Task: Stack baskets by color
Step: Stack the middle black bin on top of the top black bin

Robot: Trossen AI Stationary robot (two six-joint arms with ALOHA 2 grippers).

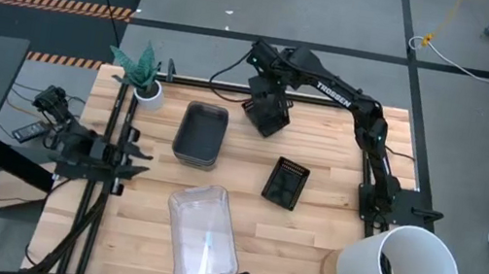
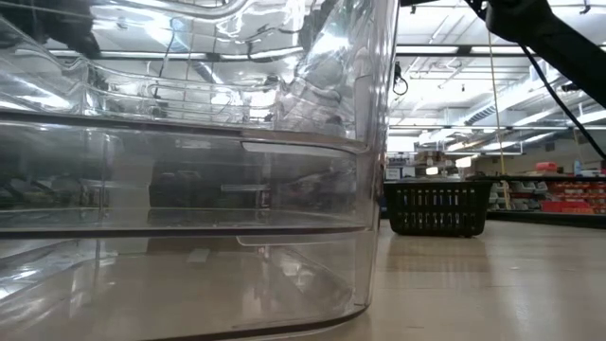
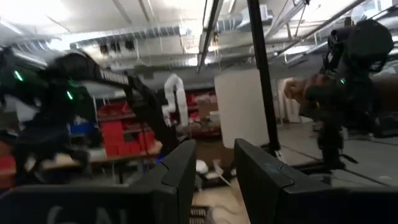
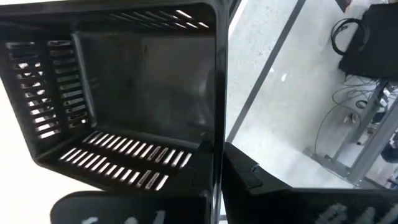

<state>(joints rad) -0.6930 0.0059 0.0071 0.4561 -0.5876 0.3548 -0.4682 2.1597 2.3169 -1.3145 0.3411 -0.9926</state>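
The right gripper (image 1: 266,113) is pinching a small black slotted plastic tray (image 4: 124,93) by its wall, holding it aloft beyond the dark-grey rectangular basket (image 1: 201,134), presumably for stacking; the left gripper (image 1: 128,160) is idling, spread

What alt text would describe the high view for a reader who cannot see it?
Seen from above, the right gripper holds a small black slotted tray over the wooden table. On the table lie dark-grey baskets, a clear basket and another black tray. The left gripper waits at the left edge.
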